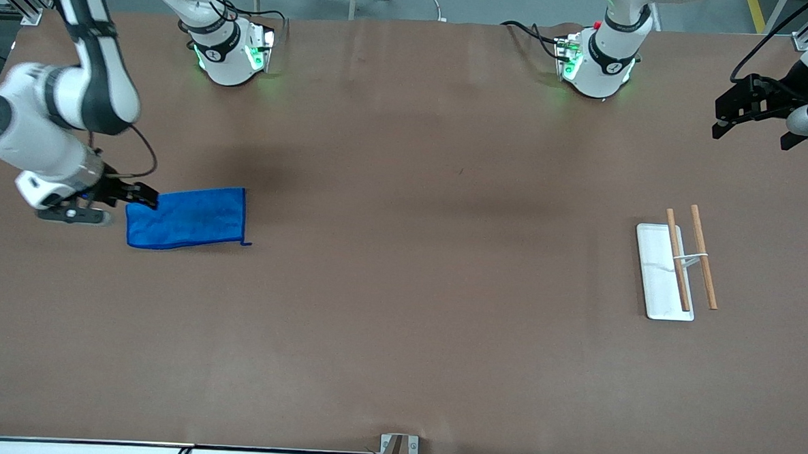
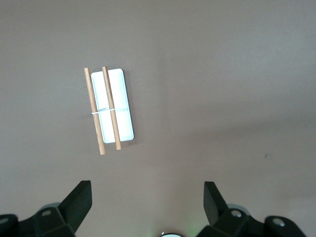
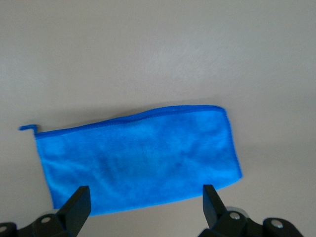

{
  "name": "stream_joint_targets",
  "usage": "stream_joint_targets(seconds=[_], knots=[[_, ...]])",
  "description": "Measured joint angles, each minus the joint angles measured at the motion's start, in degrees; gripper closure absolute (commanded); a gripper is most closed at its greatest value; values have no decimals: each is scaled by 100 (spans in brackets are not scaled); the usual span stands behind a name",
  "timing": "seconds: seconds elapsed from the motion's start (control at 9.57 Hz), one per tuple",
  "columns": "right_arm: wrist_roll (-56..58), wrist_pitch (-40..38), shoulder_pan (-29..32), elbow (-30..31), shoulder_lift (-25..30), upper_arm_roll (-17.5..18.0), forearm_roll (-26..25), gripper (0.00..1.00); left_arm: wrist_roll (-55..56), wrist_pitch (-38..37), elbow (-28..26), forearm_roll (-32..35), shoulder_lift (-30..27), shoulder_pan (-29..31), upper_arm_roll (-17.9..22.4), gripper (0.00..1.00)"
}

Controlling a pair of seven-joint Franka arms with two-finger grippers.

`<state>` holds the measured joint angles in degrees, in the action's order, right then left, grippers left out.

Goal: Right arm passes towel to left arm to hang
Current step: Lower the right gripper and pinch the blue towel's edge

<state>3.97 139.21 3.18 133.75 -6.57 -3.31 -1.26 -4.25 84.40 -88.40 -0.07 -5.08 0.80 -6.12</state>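
Note:
The towel [image 1: 186, 217], a bright blue cloth with a darker hem, lies flat on the table toward the right arm's end. A short thread [image 1: 247, 244] sticks out at one corner. My right gripper [image 1: 147, 198] is open and hovers low over the towel's short edge, the one toward the right arm's end of the table. In the right wrist view the towel [image 3: 138, 160] fills the middle, and the open gripper [image 3: 145, 201] straddles its long edge, holding nothing. My left gripper [image 1: 756, 132] is open and empty, raised above the table at the left arm's end.
A hanging rack [image 1: 662, 272] with a white flat base and two wooden rods [image 1: 704, 257] stands toward the left arm's end of the table. It also shows in the left wrist view [image 2: 118, 103], below the open left gripper [image 2: 147, 197]. The two arm bases [image 1: 231, 49] stand along the table's top edge.

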Motion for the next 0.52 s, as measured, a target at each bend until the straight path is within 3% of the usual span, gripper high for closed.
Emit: stream_joint_targets(seconds=[0.21,0.52], knots=[[52,996,-54,319,-532,2,-17,3,0,2,96,0,22,1,0,0],[202,1441,-65,434,-889,1,-24,12,0,-1,204,0,91,1,2,0]])
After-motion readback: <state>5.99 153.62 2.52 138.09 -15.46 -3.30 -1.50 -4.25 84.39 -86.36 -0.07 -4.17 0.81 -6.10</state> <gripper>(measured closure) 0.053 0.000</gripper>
